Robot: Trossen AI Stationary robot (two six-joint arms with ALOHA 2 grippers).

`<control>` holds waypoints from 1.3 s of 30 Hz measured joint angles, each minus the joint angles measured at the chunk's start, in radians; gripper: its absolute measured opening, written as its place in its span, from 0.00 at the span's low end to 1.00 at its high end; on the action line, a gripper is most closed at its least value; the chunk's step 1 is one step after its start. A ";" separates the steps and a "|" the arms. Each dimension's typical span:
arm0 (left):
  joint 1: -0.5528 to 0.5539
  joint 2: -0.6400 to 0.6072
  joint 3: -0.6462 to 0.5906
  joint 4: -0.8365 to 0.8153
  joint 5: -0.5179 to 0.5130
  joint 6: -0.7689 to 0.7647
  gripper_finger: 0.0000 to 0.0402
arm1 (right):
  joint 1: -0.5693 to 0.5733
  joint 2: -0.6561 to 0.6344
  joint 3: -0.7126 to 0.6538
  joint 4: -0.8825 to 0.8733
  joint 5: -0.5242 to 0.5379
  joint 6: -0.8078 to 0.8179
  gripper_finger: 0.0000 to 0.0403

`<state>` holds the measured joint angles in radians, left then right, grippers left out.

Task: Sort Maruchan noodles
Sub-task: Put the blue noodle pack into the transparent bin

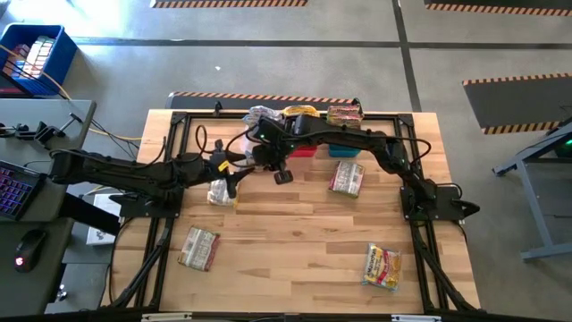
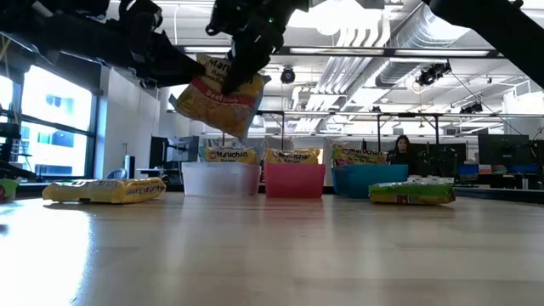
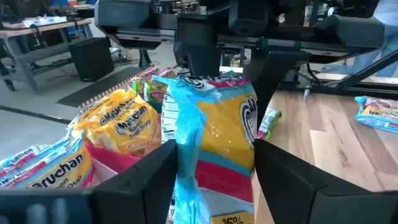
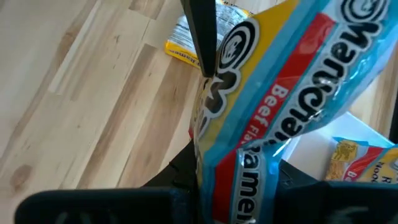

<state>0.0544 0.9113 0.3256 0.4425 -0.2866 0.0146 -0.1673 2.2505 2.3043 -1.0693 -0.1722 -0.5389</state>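
Right gripper [image 2: 246,51] is clamped on a yellow, red and blue beef packet [image 2: 217,98], held in the air above the table [image 1: 295,228], in front of the three bins at the far edge. Left gripper [image 3: 211,168] sits just beside the same packet with its fingers [image 3: 134,186] spread either side of it; in the left wrist view the packet fills the space between them, though the grip appears to be the right gripper's alone.

Risk, as a judgement: the packet is pinched near one edge and the film is crinkly, so it could slip or swing on the way to a bin. It could also snag the left gripper's fingers if that arm does not clear first.

Orientation: the low view shows the packet hanging tilted, long axis running from the grip down toward the table, printed face toward that camera.

Other packets [image 1: 198,248] lie flat on the table, well apart. The clear bin [image 2: 220,179], red bin [image 2: 294,180] and teal bin [image 2: 367,180] each hold packets.
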 joint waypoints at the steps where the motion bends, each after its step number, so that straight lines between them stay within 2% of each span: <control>1: 0.000 0.000 0.000 -0.001 0.002 -0.002 0.50 | 0.001 0.000 0.000 -0.001 -0.001 0.005 0.17; 6: -0.017 -0.067 0.000 -0.052 0.027 0.013 0.50 | 0.002 0.000 0.000 -0.005 -0.009 0.016 0.17; 11: -0.017 -0.128 0.001 -0.114 0.107 -0.035 0.51 | 0.010 0.003 0.000 -0.009 -0.007 0.000 0.17; 14: -0.016 -0.130 0.002 -0.117 0.157 -0.060 0.52 | 0.017 0.003 0.000 -0.003 -0.013 -0.017 0.17; 22: -0.016 -0.079 0.003 -0.058 0.197 -0.089 0.55 | 0.024 0.003 -0.001 0.013 -0.020 -0.019 0.17; 29: 0.001 -0.072 0.003 -0.037 0.134 -0.066 0.55 | 0.026 0.003 -0.001 0.031 -0.020 -0.015 0.17; 39: 0.004 -0.146 0.002 -0.146 0.118 -0.076 0.55 | 0.028 0.003 -0.001 0.017 -0.023 -0.011 0.17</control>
<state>0.0586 0.7654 0.3279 0.2967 -0.1686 -0.0610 -0.1398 2.2532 2.3032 -1.0526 -0.1947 -0.5501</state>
